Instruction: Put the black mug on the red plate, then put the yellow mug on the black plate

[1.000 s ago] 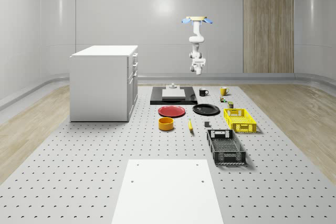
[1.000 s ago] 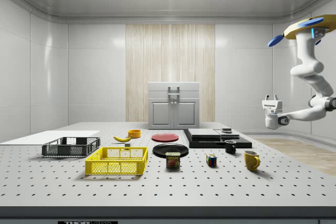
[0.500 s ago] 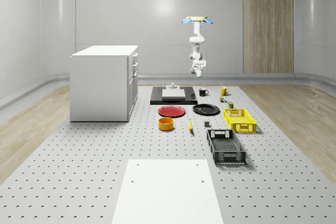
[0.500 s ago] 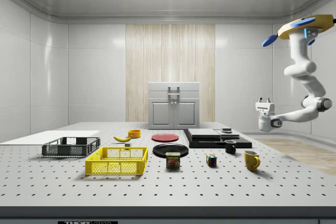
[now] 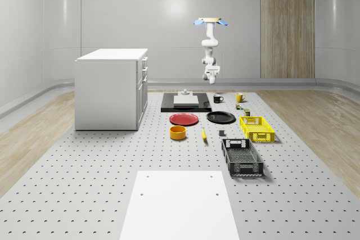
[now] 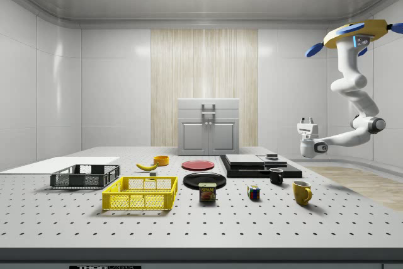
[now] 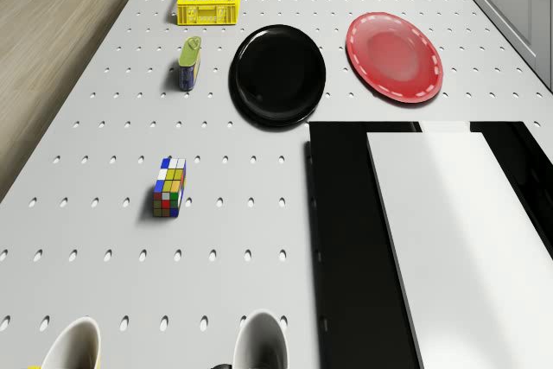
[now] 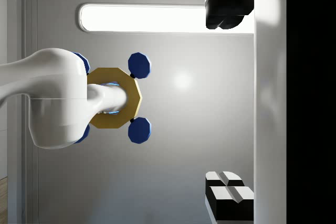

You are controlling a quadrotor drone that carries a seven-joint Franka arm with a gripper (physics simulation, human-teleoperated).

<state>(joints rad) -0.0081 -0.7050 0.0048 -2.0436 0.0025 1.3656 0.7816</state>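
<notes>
red plate [image 6: 198, 164] and black plate [image 6: 204, 180] sit mid-table [image 6: 75, 218]; black mug [image 6: 276, 176] is by the black slab's [image 6: 252, 169] corner; yellow mug [image 6: 301, 191] is near the table's edge at the side view's right; gripper [image 6: 306, 119] is tipped up above, fingers [image 8: 226, 6] spread wide; drone [image 6: 356, 31] hovers high over that edge

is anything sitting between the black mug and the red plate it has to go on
The black slab's corner lies on the direct line. The black mug sits beside the black slab's corner, and the red plate lies just off that slab's front edge. The black plate lies alongside the path, so lift over both.
</notes>
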